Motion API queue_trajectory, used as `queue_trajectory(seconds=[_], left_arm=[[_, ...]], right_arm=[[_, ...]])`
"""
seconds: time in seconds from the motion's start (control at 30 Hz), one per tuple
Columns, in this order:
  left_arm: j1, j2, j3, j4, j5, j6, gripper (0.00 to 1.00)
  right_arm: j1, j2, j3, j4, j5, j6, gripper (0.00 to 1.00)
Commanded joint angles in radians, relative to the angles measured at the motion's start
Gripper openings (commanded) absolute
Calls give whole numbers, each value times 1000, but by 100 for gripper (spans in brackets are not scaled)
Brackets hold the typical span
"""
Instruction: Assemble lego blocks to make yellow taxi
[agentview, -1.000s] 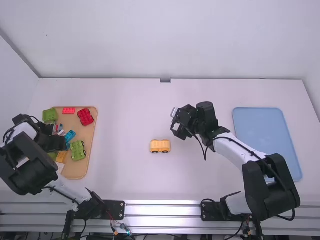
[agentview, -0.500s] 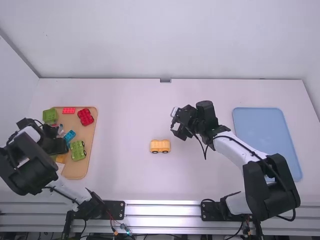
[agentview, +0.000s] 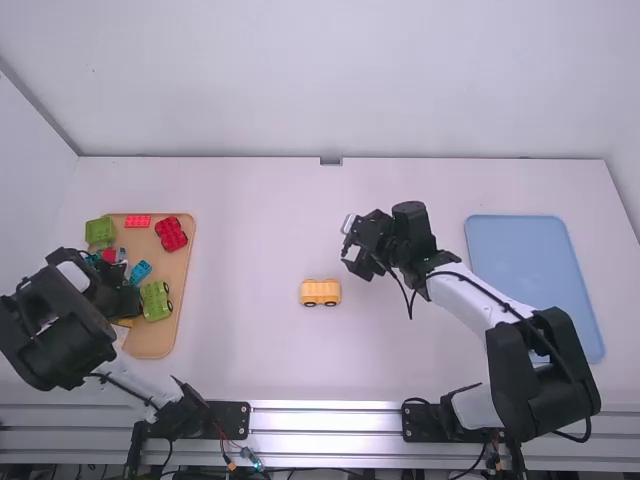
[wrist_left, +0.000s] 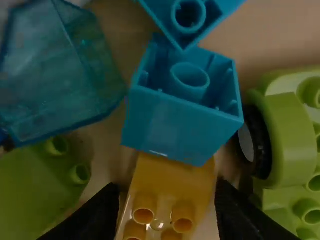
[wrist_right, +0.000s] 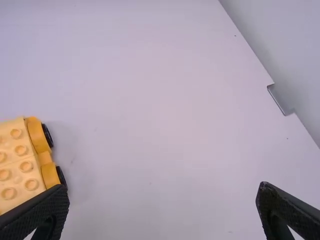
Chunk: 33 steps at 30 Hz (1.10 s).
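Note:
Over the wooden tray's left side is my left gripper (agentview: 124, 302), partly hiding the blocks below it. In the left wrist view my left gripper (wrist_left: 167, 212) is open, its fingers on either side of a yellow-orange block (wrist_left: 167, 190) with studs; I cannot tell whether they touch it. A teal block (wrist_left: 177, 107) lies against that block's end. The yellow wheeled block assembly (agentview: 321, 291) stands mid-table. My right gripper (agentview: 355, 250) is held up and to the right of it. In the right wrist view my right gripper (wrist_right: 162, 205) stands wide open, the yellow assembly (wrist_right: 20, 162) beyond one finger.
The wooden tray (agentview: 176, 300) also holds a green wheeled block (agentview: 156, 301), red blocks (agentview: 171, 233), a green block (agentview: 99, 231) and a blue block (agentview: 140, 271). A blue tray (agentview: 520, 260) lies at the table's right.
My left gripper has shifted toward the camera and slightly right over the wooden tray, uncovering a red piece and a teal piece behind it. The right arm has stayed still.

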Motion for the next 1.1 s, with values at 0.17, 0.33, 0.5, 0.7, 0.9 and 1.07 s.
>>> queue_trajectory(seconds=[0.17, 0.33, 0.5, 0.7, 0.9, 1.07], left_arm=[[1, 8, -15, -3, 6, -32, 24], [1, 7, 18, -21, 7, -125, 24], [-5, 1, 133, -174, 8, -225, 3], [-60, -65, 170, -204, 113, -205, 2], [-145, -181, 154, -206, 136, -195, 2], [-279, -297, 134, -208, 185, -134, 2]], right_arm=[[0, -21, 24, -2, -2, 6, 99], [0, -21, 24, -2, -2, 6, 99], [1, -21, 24, -2, -2, 10, 99], [1, -21, 24, -6, -5, 10, 99], [1, -21, 24, -10, -5, 10, 99], [1, -21, 24, -29, -5, 10, 99]])
